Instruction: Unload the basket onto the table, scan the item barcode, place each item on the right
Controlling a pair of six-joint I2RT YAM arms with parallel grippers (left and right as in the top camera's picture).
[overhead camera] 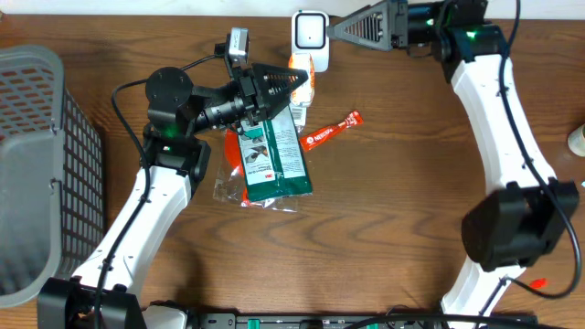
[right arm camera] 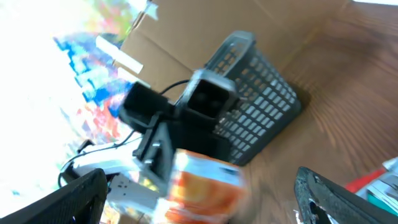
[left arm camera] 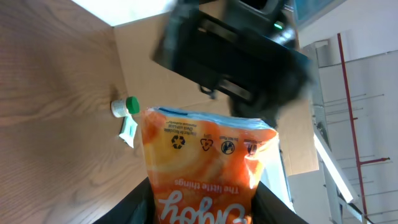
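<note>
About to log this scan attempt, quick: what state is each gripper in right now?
Left gripper: closed on the orange snack pouch.
Right gripper: open, holding nothing.

Glossy plastic pouch (left arm camera: 205,168); smooth grained wooden table (overhead camera: 393,201)

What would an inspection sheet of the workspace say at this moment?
Surface: wooden table.
Job's things: orange pouch held up close to the white scanner.
Clutter: green packet, red sachet and clear bag lying mid-table; green-capped tube farther off; grey basket at the left.
Grippers: left gripper shut on the orange pouch; right gripper open, empty, beside the scanner.
Cables: black cable loops by the left arm.
Surroundings: cardboard panel beyond the table.
</note>
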